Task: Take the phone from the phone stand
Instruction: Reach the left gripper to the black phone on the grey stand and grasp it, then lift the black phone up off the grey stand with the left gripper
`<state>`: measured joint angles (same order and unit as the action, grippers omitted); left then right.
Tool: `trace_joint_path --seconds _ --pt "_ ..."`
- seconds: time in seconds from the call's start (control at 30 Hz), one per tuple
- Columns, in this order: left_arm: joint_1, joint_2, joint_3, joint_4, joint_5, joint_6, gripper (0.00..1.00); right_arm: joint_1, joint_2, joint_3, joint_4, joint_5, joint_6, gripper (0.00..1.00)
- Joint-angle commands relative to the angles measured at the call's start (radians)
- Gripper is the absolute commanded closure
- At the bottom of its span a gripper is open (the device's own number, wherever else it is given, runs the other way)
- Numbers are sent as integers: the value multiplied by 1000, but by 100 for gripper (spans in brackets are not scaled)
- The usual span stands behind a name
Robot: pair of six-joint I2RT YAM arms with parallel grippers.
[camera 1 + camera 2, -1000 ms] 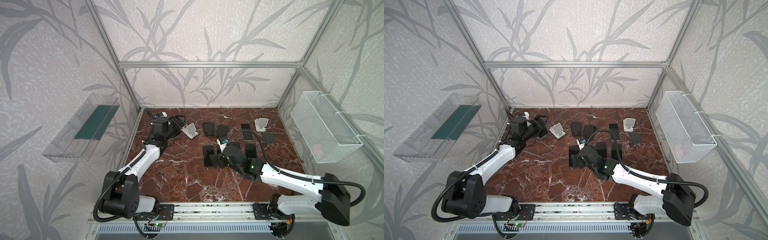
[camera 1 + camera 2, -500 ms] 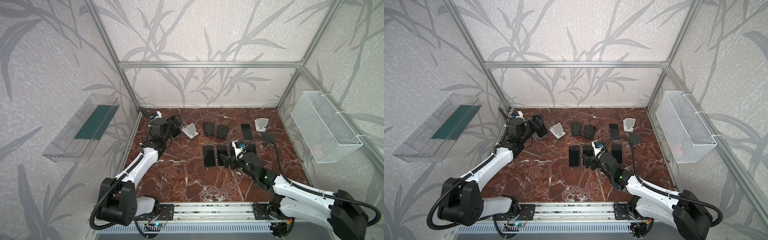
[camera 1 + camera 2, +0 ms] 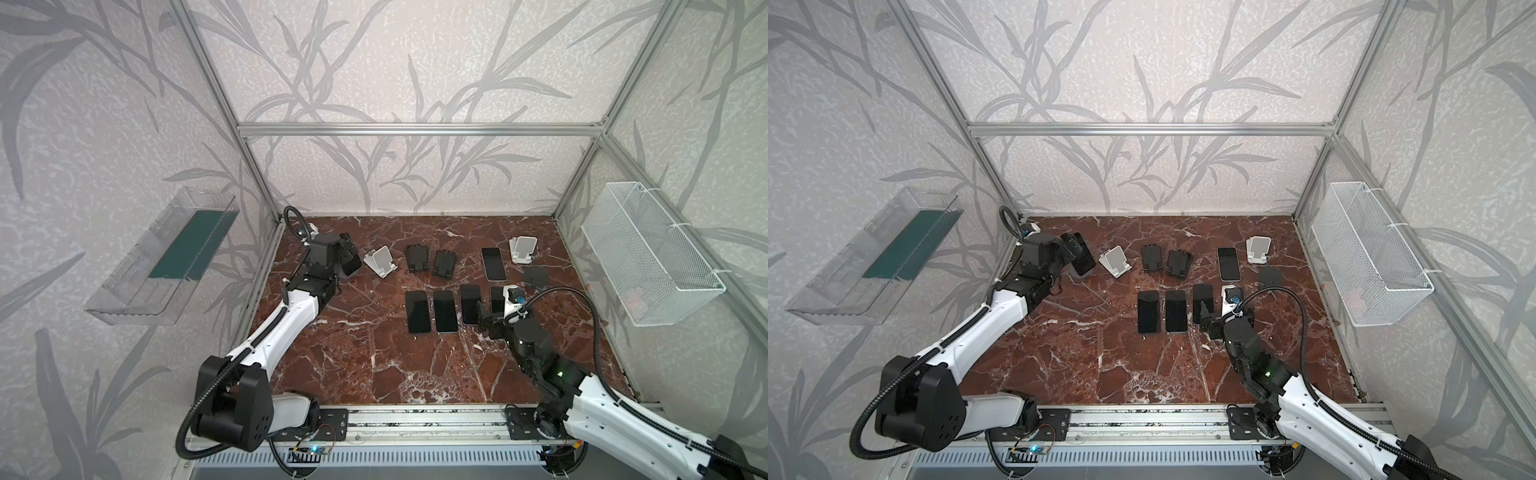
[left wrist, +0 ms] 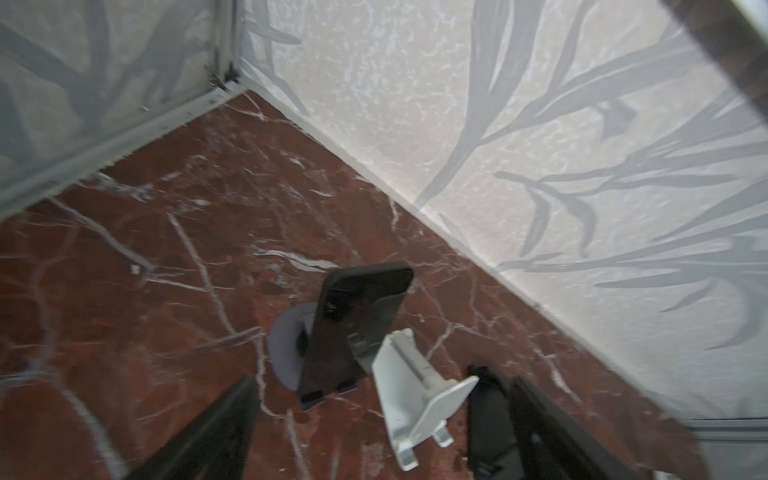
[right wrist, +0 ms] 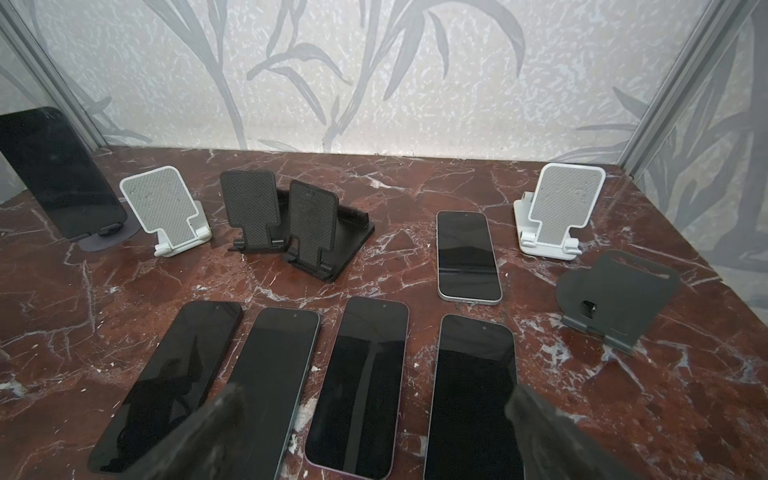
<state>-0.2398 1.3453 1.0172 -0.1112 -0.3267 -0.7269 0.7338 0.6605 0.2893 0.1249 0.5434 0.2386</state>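
Observation:
A black phone (image 3: 352,259) (image 3: 1083,257) leans on a grey round-based phone stand (image 5: 104,242) at the back left of the marble table. The left wrist view shows the phone's screen (image 4: 357,324) and the stand's base (image 4: 284,349). My left gripper (image 3: 343,249) (image 3: 1068,248) (image 4: 365,380) is open just behind and left of the phone, apart from it. My right gripper (image 3: 488,320) (image 3: 1208,322) (image 5: 376,395) is open and empty, low over the front ends of flat-lying phones.
Several phones (image 3: 445,311) lie flat mid-table, one further back (image 3: 493,264). Empty stands: white (image 3: 380,261) (image 4: 415,395), two black (image 3: 417,257), white (image 3: 523,249), dark grey (image 3: 536,276). A wire basket (image 3: 648,257) hangs on the right wall and a clear tray (image 3: 166,257) on the left.
My right gripper has moved to the right, uncovering the row of flat phones. The left gripper has shifted only slightly beside the phone on the stand.

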Motion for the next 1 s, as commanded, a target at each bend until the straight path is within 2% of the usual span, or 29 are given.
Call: trace_joint_path --seconds 0.0,0.1,0.13,0.17,0.23,0.3,0.37,0.43,0.47,0.6,0.73,0.77,0.97 --pt "-32 47 115 -214 -185 28 1 12 42 45 -28 -13 12 1" --pt "-47 85 137 -176 -266 48 1 89 166 15 54 63 13 1" --pt "-56 105 168 -193 -312 61 5 105 203 -10 116 85 11 1" --pt "-72 140 220 -244 -385 75 6 108 231 -32 196 100 10 1" --pt "-99 216 325 -337 -504 86 6 107 251 -33 226 98 22 1" --pt "-118 300 420 -423 -556 48 4 107 247 -29 220 106 18 1" --pt "-158 386 517 -503 -689 5 1 106 221 -43 215 117 32 1" --pt "-192 494 661 -610 -777 -6 1 101 214 -77 281 128 34 1" --pt "-205 555 754 -704 -809 -57 1 101 215 -84 301 144 30 1" --pt "-207 748 1036 -1028 -788 -282 1 101 204 -88 317 237 -6 1" --pt "-212 856 1165 -1200 -780 -421 1 101 176 -106 339 243 -21 1" --pt "-214 865 1169 -1215 -778 -444 1 101 175 -106 341 243 -24 1" --pt "-213 820 1025 -1033 -672 -363 1 101 231 -86 350 228 -25 1"
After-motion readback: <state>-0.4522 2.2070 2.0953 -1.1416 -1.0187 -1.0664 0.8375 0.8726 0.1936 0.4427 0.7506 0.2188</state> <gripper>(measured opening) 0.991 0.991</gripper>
